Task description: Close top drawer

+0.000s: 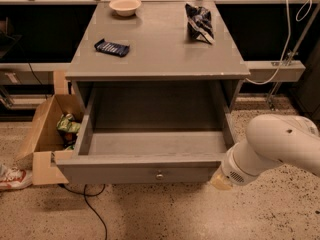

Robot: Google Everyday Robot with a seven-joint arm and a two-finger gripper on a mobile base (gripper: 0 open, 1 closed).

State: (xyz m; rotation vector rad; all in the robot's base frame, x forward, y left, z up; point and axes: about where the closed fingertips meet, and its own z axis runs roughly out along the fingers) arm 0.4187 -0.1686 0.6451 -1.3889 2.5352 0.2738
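Observation:
The top drawer (150,171) of the grey cabinet (160,49) is pulled far out and looks empty inside. Its flat grey front faces me with a small round silver knob (159,175) at the centre. The lower drawers are hidden under it. My white arm (272,144) reaches in from the lower right. Its rounded yellowish end (221,180) sits at the right corner of the drawer front. My gripper itself shows in the camera view.
On the cabinet top lie a blue packet (112,47), a dark chip bag (199,22) and a pale bowl (125,5). An open cardboard box (46,129) with green packets stands left of the drawer. A black cable (92,204) runs over the speckled floor. A shoe (9,178) lies at far left.

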